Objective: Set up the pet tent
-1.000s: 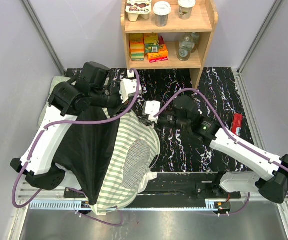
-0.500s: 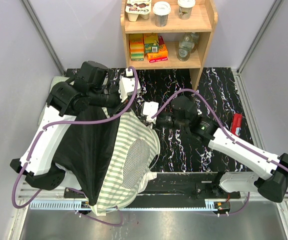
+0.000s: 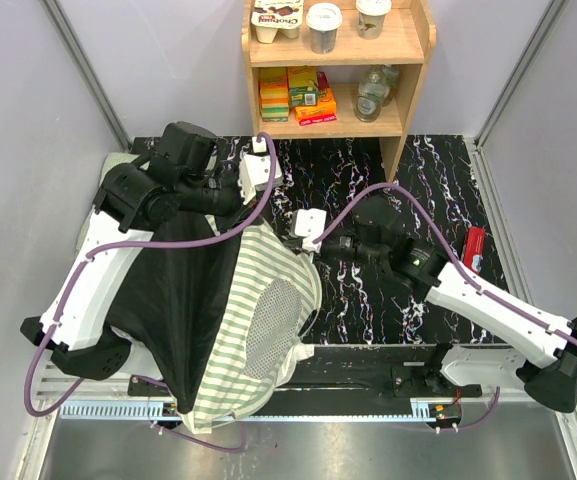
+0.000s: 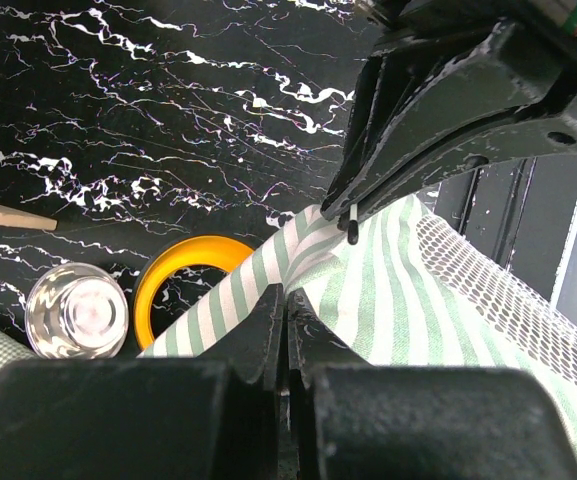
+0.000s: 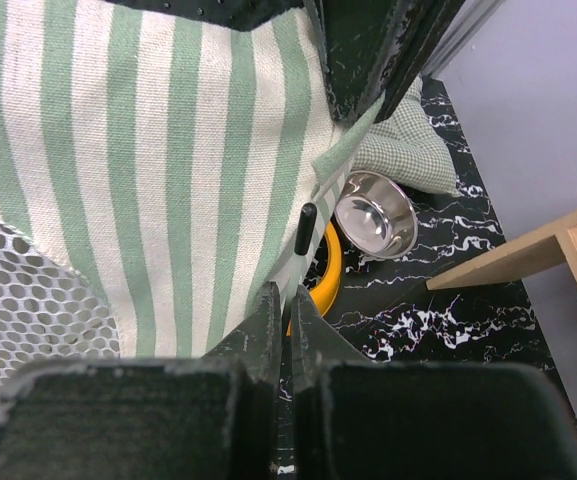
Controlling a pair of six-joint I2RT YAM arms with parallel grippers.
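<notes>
At the far left corner of the surface point(image 3: 428, 190) a pale checked cushion point(image 5: 403, 150) peeps out. Just beside it a steel bowl point(image 4: 76, 312) stands next to a yellow ring point(image 4: 158, 290), which is half covered by striped cloth. The pet tent point(image 3: 218, 320) fills the left half of the surface. Its dark underside drapes down to the left, its green-and-white stripes and mesh panel face right, and its lower hem spills over the near edge. The fabric rises to a peak near the middle of the surface, where both arms meet it. The left end effector point(image 4: 286, 305) comes in from the left with its fingers pressed together on the striped edge just below the peak. The right end effector point(image 5: 286, 300) comes in from the right, its fingers likewise squeezed tight on the same edge. The two sit close together with the cloth between them. A black pole tip point(image 4: 353, 232) pokes out of the fabric right by the right fingertips; whether those fingers also nip the pole is hard to tell. Further right the marbled surface is bare up to a red packet point(image 3: 474, 246) near the right edge. A wooden shelf point(image 3: 348, 127) stands at the far edge.
</notes>
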